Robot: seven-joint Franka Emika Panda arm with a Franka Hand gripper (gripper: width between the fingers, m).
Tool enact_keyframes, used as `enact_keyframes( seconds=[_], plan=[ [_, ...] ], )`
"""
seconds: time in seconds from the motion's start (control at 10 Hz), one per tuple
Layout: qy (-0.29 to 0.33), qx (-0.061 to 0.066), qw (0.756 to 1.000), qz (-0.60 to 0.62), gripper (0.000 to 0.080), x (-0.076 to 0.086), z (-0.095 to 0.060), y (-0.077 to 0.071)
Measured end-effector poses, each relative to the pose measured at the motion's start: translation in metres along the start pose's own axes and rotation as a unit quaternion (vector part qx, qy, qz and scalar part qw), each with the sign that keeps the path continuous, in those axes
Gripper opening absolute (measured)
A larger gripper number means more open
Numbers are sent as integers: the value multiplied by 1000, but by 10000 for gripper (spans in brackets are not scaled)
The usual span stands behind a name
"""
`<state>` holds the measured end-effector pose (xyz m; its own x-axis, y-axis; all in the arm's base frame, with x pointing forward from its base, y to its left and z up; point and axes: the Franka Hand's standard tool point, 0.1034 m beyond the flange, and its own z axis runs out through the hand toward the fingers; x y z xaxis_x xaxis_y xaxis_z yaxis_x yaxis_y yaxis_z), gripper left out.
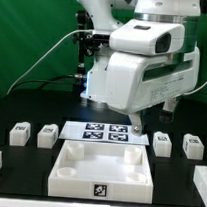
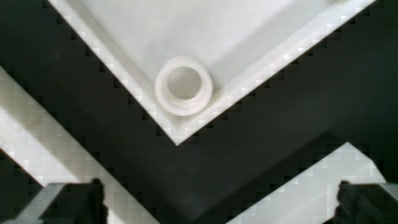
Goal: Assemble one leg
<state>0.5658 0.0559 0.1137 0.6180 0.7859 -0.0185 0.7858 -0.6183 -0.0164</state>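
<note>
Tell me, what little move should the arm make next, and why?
Probably turn the claw and move it to the exterior view's left, toward the white tray's back edge. The claw is open and empty near the marker board, and the tray has a bare corner socket.

This looks like a robotics lab test rig. A green curtain (image 1: 26, 36) hangs behind a black table (image 1: 26, 186), and cables (image 1: 45, 53) trail past the white robot arm (image 1: 144, 64). Black-and-white square tags are everywhere: on the marker board (image 1: 107, 133), a leg (image 1: 20, 134) and the rimmed white tray piece (image 1: 76, 185).
</note>
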Motion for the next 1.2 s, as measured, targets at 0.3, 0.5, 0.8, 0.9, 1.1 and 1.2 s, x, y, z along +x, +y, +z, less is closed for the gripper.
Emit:
enact_keyframes(
  seconds=[0.3,0.5,0.8,0.9,1.1,1.2],
  plan=[
    [-7,6,995,-98,650,-27,15,-30],
    [2,-6,971,-239,650,-71,28,-51],
    [-1,-1,927,-375,650,-91,38,-43],
    [-1,-1,927,-374,650,-91,38,-44],
    [-2,2,928,-371,650,-94,41,-44],
    [-1,5,930,-368,650,-107,55,-47]
  ],
)
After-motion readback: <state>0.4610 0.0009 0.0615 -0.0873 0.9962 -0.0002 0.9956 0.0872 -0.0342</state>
